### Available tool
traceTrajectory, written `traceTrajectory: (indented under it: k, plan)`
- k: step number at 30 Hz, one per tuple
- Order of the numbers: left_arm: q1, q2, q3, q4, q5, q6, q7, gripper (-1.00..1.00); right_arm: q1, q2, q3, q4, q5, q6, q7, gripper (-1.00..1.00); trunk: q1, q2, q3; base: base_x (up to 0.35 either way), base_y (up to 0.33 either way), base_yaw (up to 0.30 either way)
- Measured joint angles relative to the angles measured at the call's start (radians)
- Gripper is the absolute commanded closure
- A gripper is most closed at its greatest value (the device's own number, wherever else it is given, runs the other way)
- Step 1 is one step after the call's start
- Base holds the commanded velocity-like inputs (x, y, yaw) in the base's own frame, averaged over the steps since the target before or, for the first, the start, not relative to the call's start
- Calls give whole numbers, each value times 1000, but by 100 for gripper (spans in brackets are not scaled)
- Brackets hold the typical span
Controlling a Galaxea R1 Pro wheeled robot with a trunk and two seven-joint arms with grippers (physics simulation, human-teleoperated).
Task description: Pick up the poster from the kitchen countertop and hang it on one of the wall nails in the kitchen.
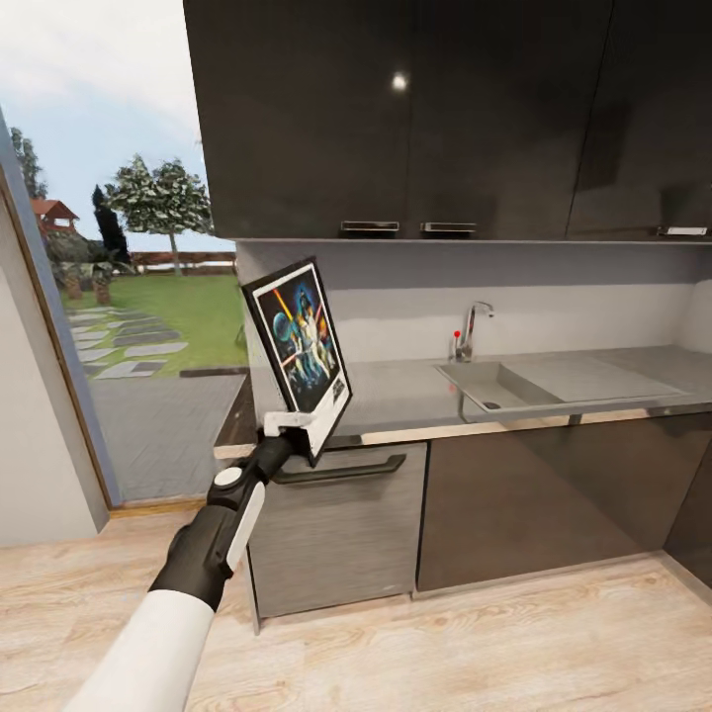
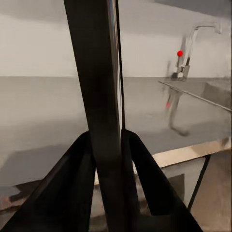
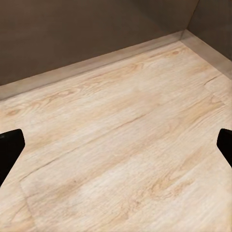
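Left gripper [image 1: 297,427] pinches only the poster [image 1: 298,341]'s left edge near the bottom corner between closed fingers [image 2: 72,188]; could swing loose.

The poster [image 1: 299,338], black-framed with colourful figures on dark blue, stands upright and slightly tilted, lifted above the left end of the grey metal countertop [image 1: 415,396], whose sink [image 1: 491,383] lies well apart.

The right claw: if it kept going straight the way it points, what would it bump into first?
Probably the wooden floor. The right claw points down at the bare planks with its fingers spread wide, and nothing lies between. How far off the floor is can't be told.
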Motion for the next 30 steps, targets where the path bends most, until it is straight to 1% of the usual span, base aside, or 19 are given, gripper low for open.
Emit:
traceTrajectory:
  k: [4,5,7,8,9,11,12,15,16,20,21,22,23,25,26,29,30]
  plan:
    - [13,1,1,-1,-1,-1,-144,100,0,0,0,0,0,0,0,-100,0,0,0,0,0,0]
    - [23,1,1,-1,0,-1,-256,100,0,0,0,0,0,0,0,-100,0,0,0,0,0,0]
    - [29,2,1,-1,-1,-2,-326,100,0,0,-1,0,0,0,0,-100,0,0,0,0,0,0]
    - [35,3,2,-2,-1,-2,-395,100,0,0,-1,0,0,0,0,-100,0,0,0,0,0,0]
    - [39,3,2,-1,-1,-2,-444,100,0,0,-1,0,0,0,0,-100,0,0,0,0,0,0]
    - [53,4,2,0,-1,-3,-607,100,0,0,-1,0,0,0,0,-100,0,0,0,0,0,0]
    - [60,4,2,4,-2,-5,-671,100,0,0,-2,0,0,0,0,-100,0,0,0,0,0,0]
    - [66,4,3,15,-2,-6,-746,100,0,0,-2,0,0,0,0,-100,0,0,0,0,0,0]
    - [70,4,3,30,-3,-7,-791,100,0,0,-3,0,0,0,0,-100,0,0,0,0,0,0]
    - [80,4,3,84,-3,-8,-899,100,0,0,-3,-1,-1,0,0,-100,0,0,0,0,0,0]
    - [83,4,3,110,-3,-9,-945,100,0,0,-3,-1,-1,0,0,-100,0,0,0,0,0,0]
    - [84,4,4,123,-3,-10,-967,100,0,0,-3,-1,-1,0,0,-100,0,0,0,0,0,0]
    - [85,4,4,144,-3,-12,-1007,100,0,-4,-3,-1,-1,0,1,-100,0,0,0,0,0,0]
    - [86,5,4,165,-3,-21,-1044,100,0,-10,-3,-1,-1,0,2,-100,0,0,0,0,0,0]
    - [87,6,5,184,-4,-35,-1074,100,0,-18,-3,0,-1,0,3,-100,0,0,0,0,0,0]
    - [87,8,5,223,-7,-64,-1112,100,0,-38,-3,0,-2,0,17,-100,0,0,0,0,0,0]
    - [88,17,5,247,-10,-79,-1129,100,0,-55,-2,0,-3,1,77,-100,0,0,0,0,0,0]
